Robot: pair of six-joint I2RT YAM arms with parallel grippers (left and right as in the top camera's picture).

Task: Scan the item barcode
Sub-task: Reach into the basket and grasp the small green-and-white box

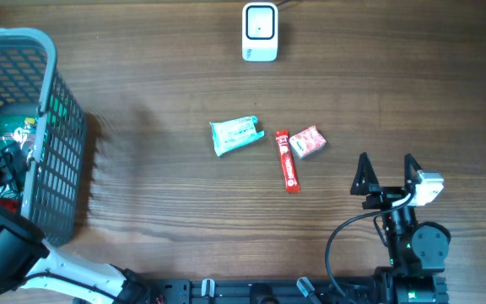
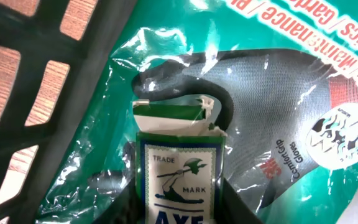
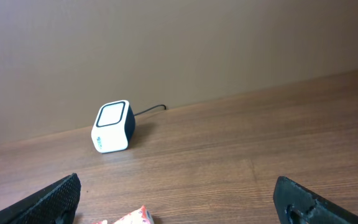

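Left pincer (image 2: 179,200) hangs inside the basket (image 1: 62,127), clamped on a green-and-white box (image 2: 179,163); right pincer (image 1: 386,165) gapes wide.

On my left wrist camera, a green and white box (image 2: 179,177) reads "TRADE MARK" on either side of an axe drawing, with "AXE" in large blue letters beneath, cut off by the bottom edge. Behind it, a teal glove packet (image 2: 291,124) carries upside-down print: "3M Comfort Grip Gloves", and along its top edge "Maintenance" and a partial "Garde". On my right wrist camera, the scanner (image 3: 112,127) has a small side mark too blurred for me to read
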